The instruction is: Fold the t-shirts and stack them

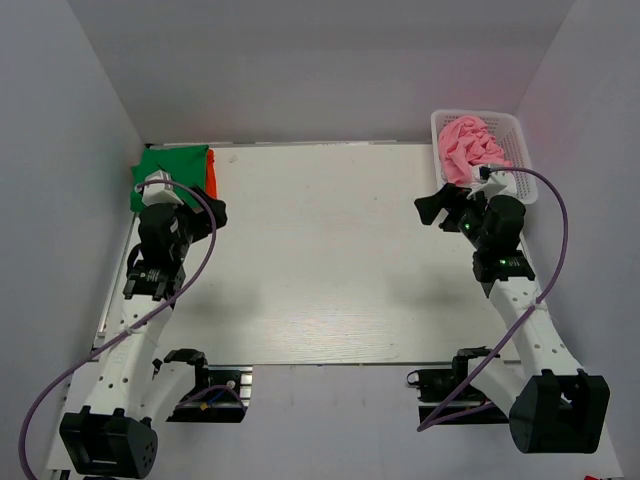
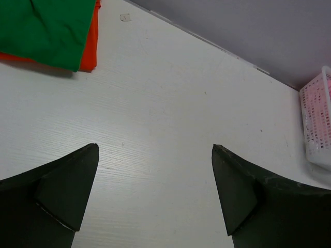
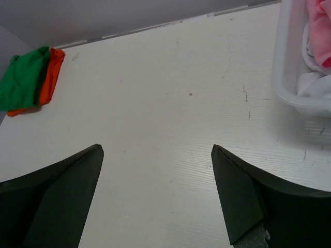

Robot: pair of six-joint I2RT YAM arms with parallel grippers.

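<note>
A folded green t-shirt point(image 1: 178, 162) lies on an orange t-shirt point(image 1: 212, 172), of which only an edge shows, at the surface's point(image 1: 320, 260) far left corner, partly hidden by the left arm. The left gripper point(image 2: 155, 149) and right gripper point(image 3: 156, 148) hang spread and empty above the surface. At the far right corner, a basket point(image 1: 520, 140) holds a crumpled pink t-shirt point(image 1: 468, 148). A white t-shirt point(image 3: 310, 51) is barely visible beneath it.
</note>
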